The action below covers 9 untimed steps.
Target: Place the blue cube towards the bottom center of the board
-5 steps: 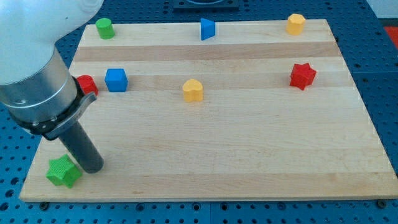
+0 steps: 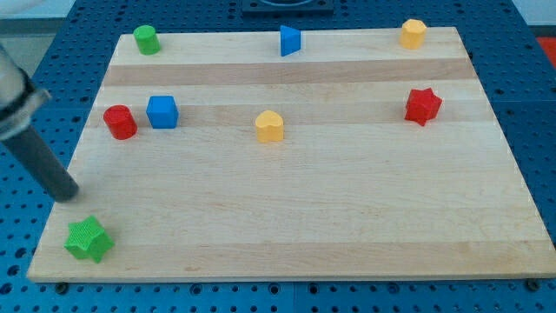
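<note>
My tip (image 2: 67,195) is moving at the bench's (image 2: 347,217) left edge, grasping nothing, above the green star (image 2: 89,239). The blue cube (image 2: 162,111) is sitting upper left, just beside the red cylinder (image 2: 120,122).

Bright, even, diffuse light from above; no harsh hotspots. Soft pale sheen across the light wood of the desk (image 2: 347,200), strongest through the middle band, grain still readable. Short, faint shadows hugging each block, falling slightly toward the view's bottom, as under the blue cube (image 2: 162,112) and the red star-shaped block (image 2: 423,106). Sharp focus over the blocks and the perforated blue surround. Motion blur on the dark rod at the view's left, edges smeared, my tip (image 2: 66,195) soft. Little edge distortion; desk borders straight, only perspective taper toward the view's top.
</note>
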Available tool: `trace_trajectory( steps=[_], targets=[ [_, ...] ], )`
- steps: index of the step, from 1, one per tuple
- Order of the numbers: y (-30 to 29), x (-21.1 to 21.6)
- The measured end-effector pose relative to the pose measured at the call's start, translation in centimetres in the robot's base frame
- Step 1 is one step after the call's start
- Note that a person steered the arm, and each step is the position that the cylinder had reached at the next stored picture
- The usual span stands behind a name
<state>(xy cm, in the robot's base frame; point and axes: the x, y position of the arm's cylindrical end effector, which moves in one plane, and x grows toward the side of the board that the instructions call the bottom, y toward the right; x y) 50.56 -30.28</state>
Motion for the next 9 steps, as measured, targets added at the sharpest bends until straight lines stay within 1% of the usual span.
trace_trajectory(
  steps=[1,3,4,5,6,7,9],
  targets=[
    [-0.2,-0.9],
    [-0.2,-5.0],
    [-0.1,-12.6],
    [1.6,-16.3],
    [6.2,-16.0],
    [9.0,-15.7],
    [11.3,-11.7]
  ],
)
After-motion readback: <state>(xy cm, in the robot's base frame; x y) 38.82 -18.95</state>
